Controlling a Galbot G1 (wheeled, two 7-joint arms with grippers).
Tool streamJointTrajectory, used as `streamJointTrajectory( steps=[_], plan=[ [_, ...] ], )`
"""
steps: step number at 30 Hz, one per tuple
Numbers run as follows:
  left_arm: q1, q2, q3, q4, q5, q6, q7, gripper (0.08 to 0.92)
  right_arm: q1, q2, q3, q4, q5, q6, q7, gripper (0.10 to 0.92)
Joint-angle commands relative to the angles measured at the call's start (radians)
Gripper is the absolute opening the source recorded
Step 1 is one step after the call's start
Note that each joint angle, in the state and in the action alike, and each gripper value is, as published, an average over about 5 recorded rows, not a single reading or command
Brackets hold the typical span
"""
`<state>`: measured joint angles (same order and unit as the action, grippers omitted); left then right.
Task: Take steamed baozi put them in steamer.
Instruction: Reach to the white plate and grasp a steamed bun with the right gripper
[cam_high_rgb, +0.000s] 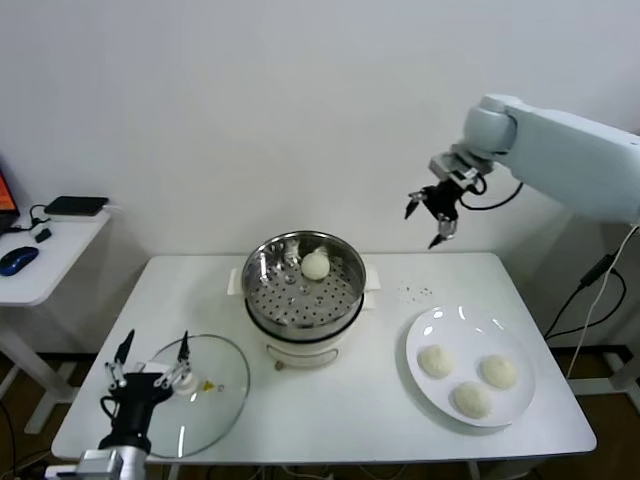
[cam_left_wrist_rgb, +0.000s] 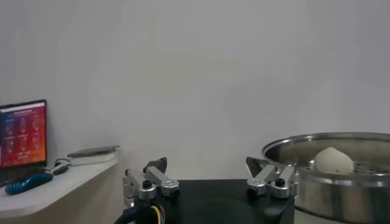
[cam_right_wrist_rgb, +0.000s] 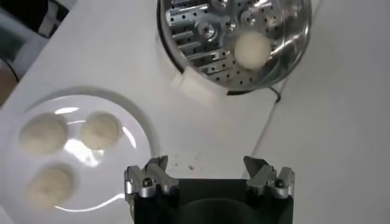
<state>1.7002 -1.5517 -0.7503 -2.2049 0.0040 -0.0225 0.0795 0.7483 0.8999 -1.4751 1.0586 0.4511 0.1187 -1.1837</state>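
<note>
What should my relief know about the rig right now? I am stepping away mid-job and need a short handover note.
Right gripper: open, empty, raised above the table's far right side, between steamer and plate.
Left gripper: open, empty, parked over the glass lid at the near left.
Steamer: uncovered, mid-table, one baozi on its perforated tray.
Plate: on the right, holding three baozi.
Done: one of four buns moved.
Left: move the three from the plate into the steamer.

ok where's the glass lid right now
In the head view the glass lid lies flat on the table's front left, beside the steamer.
</note>
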Motion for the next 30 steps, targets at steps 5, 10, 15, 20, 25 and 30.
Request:
streamJointTrajectory(
  steps=[5, 10, 15, 20, 25, 30],
  plan=[
    [0.015, -0.005, 0.007, 0.007, 0.003, -0.012, 0.001, 0.823, -0.098, -0.182, -0.071, 0.190, 0.042, -0.140, 0.124, 0.823],
    [0.012, -0.014, 0.010, 0.012, 0.006, -0.015, 0.003, 0.823, -0.165, -0.182, -0.069, 0.243, 0.027, -0.213, 0.170, 0.823],
    [-0.004, -0.014, 0.003, 0.005, 0.002, -0.007, 0.001, 0.823, -0.212, -0.164, -0.071, 0.251, 0.002, -0.245, 0.177, 0.823],
    [-0.006, -0.015, 0.006, -0.004, 0.000, -0.003, 0.000, 0.823, -0.246, -0.155, -0.076, 0.251, -0.017, -0.255, 0.176, 0.823],
    [-0.006, -0.016, 0.009, -0.004, -0.001, -0.002, 0.000, 0.823, -0.273, -0.153, -0.075, 0.237, -0.034, -0.259, 0.174, 0.823],
    [-0.005, -0.016, 0.007, -0.002, -0.001, -0.003, 0.001, 0.823, -0.305, -0.154, -0.063, 0.228, -0.049, -0.260, 0.175, 0.823]
  ],
)
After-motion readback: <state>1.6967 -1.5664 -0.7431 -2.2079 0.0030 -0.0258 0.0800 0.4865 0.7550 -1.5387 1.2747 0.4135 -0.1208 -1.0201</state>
